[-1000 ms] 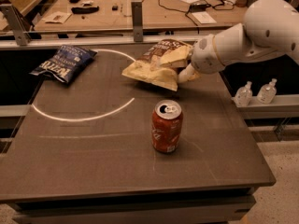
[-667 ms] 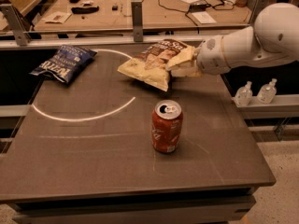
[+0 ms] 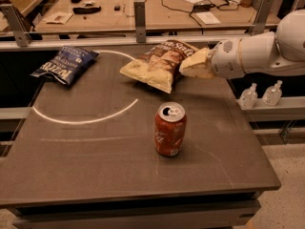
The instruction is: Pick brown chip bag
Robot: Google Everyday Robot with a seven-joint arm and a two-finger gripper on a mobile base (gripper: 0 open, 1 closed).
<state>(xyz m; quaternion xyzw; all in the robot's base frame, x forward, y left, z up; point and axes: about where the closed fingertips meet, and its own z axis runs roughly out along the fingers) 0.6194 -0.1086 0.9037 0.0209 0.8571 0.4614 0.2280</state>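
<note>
The brown chip bag [image 3: 157, 65] has a dark brown top with white lettering and a cream-yellow lower half. It lies tilted on the dark table, its yellow end pointing left. My gripper [image 3: 193, 66] comes in from the right on a white arm and is shut beside the bag's right edge. The bag casts a shadow on the table below it.
A red soda can [image 3: 170, 129] stands upright in front of the bag, near the table's middle. A dark blue chip bag [image 3: 66, 64] lies at the back left. The dark table [image 3: 95, 166] bears a white arc. Two small bottles [image 3: 259, 95] stand on a ledge at right.
The arm has risen and pulled back to the right, leaving the brown chip bag on the table. The can and the blue bag have not moved.
</note>
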